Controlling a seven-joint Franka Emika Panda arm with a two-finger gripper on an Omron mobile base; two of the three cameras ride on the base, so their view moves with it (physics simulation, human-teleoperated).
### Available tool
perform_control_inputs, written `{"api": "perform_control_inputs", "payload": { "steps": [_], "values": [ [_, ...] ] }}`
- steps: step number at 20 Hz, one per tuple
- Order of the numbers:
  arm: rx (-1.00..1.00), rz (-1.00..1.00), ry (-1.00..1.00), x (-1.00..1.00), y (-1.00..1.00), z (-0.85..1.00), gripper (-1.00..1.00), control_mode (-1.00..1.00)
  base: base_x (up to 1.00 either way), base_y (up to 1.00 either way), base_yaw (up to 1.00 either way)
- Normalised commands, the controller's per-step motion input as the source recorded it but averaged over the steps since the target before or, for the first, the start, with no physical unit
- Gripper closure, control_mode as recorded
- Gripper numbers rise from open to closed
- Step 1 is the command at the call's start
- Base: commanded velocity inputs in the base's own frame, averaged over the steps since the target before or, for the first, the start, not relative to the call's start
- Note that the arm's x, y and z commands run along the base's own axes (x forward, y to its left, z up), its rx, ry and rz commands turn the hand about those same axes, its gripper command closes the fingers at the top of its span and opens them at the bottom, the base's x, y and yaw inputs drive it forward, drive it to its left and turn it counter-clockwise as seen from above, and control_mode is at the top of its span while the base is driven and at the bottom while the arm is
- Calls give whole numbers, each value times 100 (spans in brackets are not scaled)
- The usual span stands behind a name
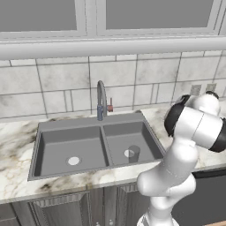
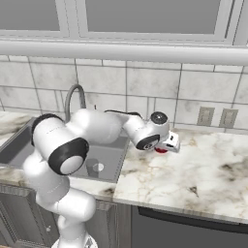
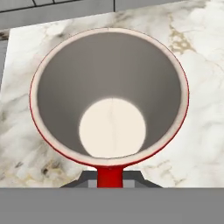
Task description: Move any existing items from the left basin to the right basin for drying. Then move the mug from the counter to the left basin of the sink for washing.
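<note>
The two-finger gripper [image 2: 167,145] sits low over the white-and-beige marble-veined stone counter [image 2: 203,169], just right of the sink's right edge. Its jaws are nearly closed, and in the hand view they pinch the handle of the small bright red cylindrical mug with a pale inside rim [image 3: 109,98]. The hand camera looks straight down into the cup, and the grip appears to be on the handle, both fingers outside. From the right base view only a sliver of red shows under the hand, and I cannot tell whether the mug's base is touching the stone or already off it.

A pinch on the handle is the main risk: the mug hangs off-centre, so a fast swing toward the sink could make it pivot or slip out onto the counter.

Farther on lies the dark-grey double-basin rectangular sink [image 1: 95,174]. The small plain dark-grey cylindrical cup [image 1: 133,153] stands upright in the narrower right basin [image 1: 148,141], beside its drain, so the first part of the task looks done. The wider left basin [image 1: 53,152] is the mug's target. The path there crosses the right basin and the central divider; carried low, the mug could clip the divider or knock the grey cup. The thin arched grey faucet with a red handle [image 1: 102,100] rises at the sink's back edge above the divider, and a high carry could strike it.
</note>
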Motion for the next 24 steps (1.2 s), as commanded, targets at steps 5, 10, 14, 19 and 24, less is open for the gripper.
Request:
{"api": "perform_control_inputs", "payload": {
  "steps": [5, 10, 14, 19, 24],
  "values": [
    [0, 1, -1, -24, 17, 48, 100, -100, 0, 0, 0],
    [0, 1, 0, -28, 30, 36, 100, -100, 0, 0, 0],
    [0, 1, 0, -22, 38, 24, 100, -100, 0, 0, 0],
    [0, 1, 0, -14, 46, 23, 100, -100, 0, 0, 0],
    [0, 0, 0, -15, 48, 21, 100, -100, 0, 0, 0]
  ]
}}
